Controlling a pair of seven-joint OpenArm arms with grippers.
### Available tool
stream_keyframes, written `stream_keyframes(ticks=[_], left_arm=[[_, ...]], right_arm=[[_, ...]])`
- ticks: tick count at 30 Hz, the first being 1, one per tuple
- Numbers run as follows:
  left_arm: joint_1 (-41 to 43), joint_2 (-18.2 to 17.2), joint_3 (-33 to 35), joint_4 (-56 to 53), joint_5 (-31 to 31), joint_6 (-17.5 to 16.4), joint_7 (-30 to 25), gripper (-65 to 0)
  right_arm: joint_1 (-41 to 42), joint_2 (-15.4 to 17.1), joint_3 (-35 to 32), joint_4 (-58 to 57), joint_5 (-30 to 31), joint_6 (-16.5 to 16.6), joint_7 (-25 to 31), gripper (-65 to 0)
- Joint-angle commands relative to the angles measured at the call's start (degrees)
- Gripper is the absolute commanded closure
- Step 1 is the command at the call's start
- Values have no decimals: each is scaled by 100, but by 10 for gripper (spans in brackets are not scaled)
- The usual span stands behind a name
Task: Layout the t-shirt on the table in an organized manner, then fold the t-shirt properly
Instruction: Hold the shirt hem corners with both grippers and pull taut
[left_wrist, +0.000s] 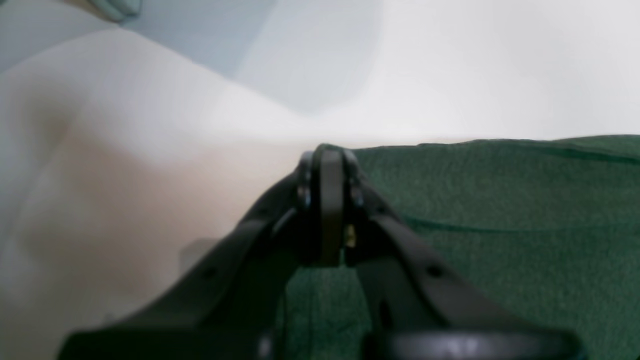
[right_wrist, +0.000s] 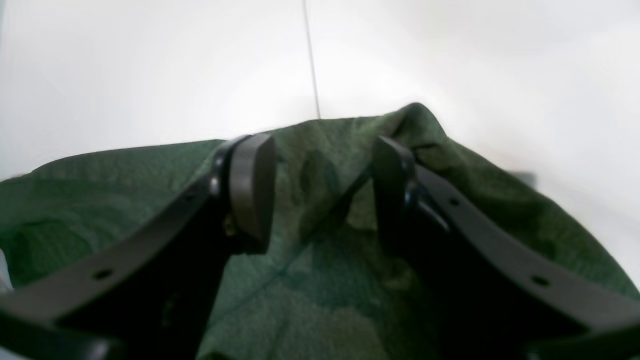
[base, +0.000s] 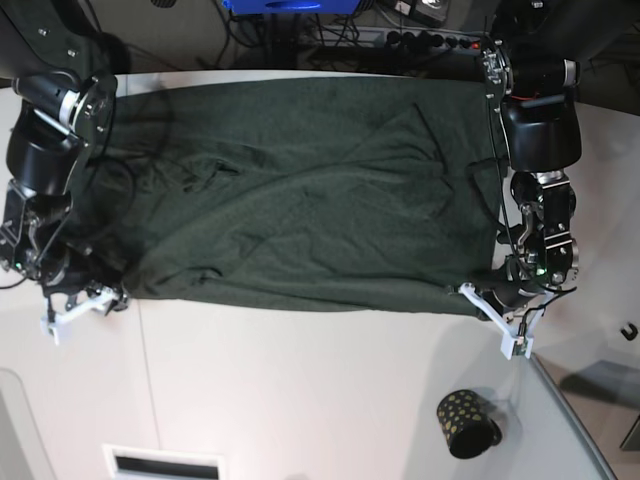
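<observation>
The dark green t-shirt lies spread wide across the white table, with some wrinkles and its near edge running left to right. My left gripper is shut on the t-shirt at its near corner, at the right of the base view. My right gripper is open, its fingers standing apart over a raised fold of the t-shirt. In the base view that right gripper sits at the shirt's near left corner.
A small black cup with gold dots stands near the table's curved front-right edge. A thin dark seam crosses the tabletop. Cables and a power strip lie behind the table. A slot shows at the front left.
</observation>
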Motion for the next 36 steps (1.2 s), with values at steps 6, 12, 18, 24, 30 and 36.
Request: stream_keyframes(ticks=[6,12,18,24,30,36], left_arm=[[-143,-73,-29,97,-15,-15,-122,0],[-143,-73,-11,97,-51,-15,-122,0],[-143,-73,-29,97,-33,-15,-122,0],[-143,-73,-29,97,-15,-15,-122,0],[-143,-73,-11,97,-51,-15,-122,0],[-143,-73,-11,97,-33,-15,-122,0]], right_arm=[[21,75,30,66,94,0,146,-261],[38,66,30,-110,94,0,155,-266],[38,75,30,-277,103,0,348,-272],[126,75,30,-497,103,0,392,-272],[144,66,30,-497,103,0,401,-272],[205,-65,30,-505,103,0,401,-270]])
